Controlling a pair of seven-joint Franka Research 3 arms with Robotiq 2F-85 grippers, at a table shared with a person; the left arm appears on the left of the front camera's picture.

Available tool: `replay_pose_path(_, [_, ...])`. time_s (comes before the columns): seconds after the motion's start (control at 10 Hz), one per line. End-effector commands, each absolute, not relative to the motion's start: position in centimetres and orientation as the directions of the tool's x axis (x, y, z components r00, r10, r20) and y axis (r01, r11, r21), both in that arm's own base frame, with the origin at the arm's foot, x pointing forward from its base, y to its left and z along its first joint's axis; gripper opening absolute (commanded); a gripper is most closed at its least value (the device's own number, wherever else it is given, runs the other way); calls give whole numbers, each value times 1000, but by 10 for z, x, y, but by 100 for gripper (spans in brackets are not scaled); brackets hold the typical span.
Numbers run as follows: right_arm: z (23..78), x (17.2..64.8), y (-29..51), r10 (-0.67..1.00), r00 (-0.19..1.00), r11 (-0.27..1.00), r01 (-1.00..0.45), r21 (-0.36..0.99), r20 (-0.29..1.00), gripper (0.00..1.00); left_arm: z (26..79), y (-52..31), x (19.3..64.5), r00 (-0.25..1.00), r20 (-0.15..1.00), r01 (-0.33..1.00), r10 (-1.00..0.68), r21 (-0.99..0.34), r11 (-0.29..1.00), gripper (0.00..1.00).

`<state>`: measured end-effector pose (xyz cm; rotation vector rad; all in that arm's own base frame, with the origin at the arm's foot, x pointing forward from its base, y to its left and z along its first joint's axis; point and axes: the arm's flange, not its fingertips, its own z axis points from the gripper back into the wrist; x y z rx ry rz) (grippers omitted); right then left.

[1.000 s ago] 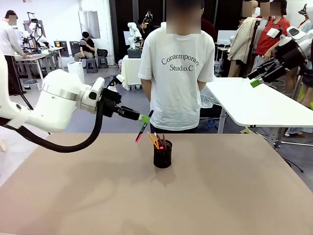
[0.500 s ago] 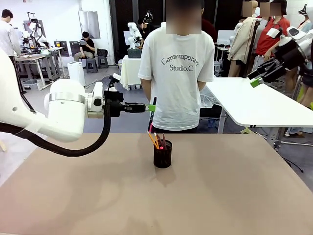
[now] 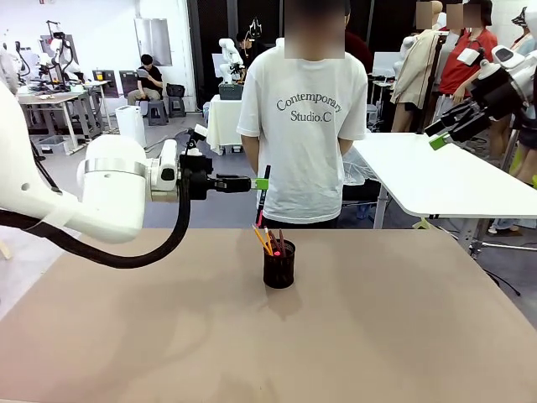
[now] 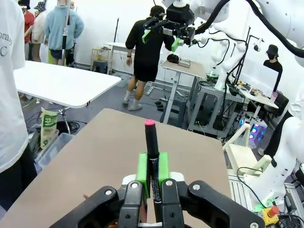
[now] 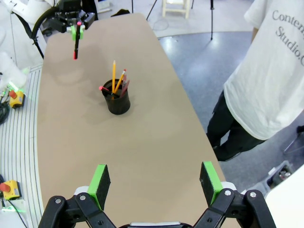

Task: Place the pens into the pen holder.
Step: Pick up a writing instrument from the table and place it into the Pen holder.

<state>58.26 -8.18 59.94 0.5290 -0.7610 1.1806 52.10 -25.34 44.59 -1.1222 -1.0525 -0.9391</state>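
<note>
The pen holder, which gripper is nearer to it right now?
Left. The left gripper hovers just above the pen holder, shut on a black pen. The right gripper is open, raised off to the side.

A tan table (image 3: pixel 377 336) spreads across the front view. The black mesh pen holder (image 3: pixel 278 264) stands upright on it near the middle, toward the far edge, with several pens (image 3: pixel 267 240) standing inside.

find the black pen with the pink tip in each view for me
Front view: black pen hangs upright from the left claw, above the pen holder.
Left wrist view: centre, pink tip pointing away.
Right wrist view: upper left, tip down.
Shared landmark: the pen holder, visible in the front and right wrist views.
</note>
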Motion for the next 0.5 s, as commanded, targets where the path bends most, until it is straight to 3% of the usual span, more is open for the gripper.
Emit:
replay_pose_path(0.0, [601, 581, -82, 621, 177, 304, -952, -26, 764, 100, 422, -270, 531, 263, 963, 963, -68, -257, 82, 0])
replay_pose_path(0.3, [601, 581, -82, 621, 177, 304, -952, -26, 764, 100, 393, -287, 544, 134, 991, 991, -7, -134, 4, 0])
replay_pose_path(0.4, [601, 581, -82, 621, 177, 304, -952, -26, 764, 100, 383, -291, 548, 148, 989, 989, -2, -148, -7, 0])
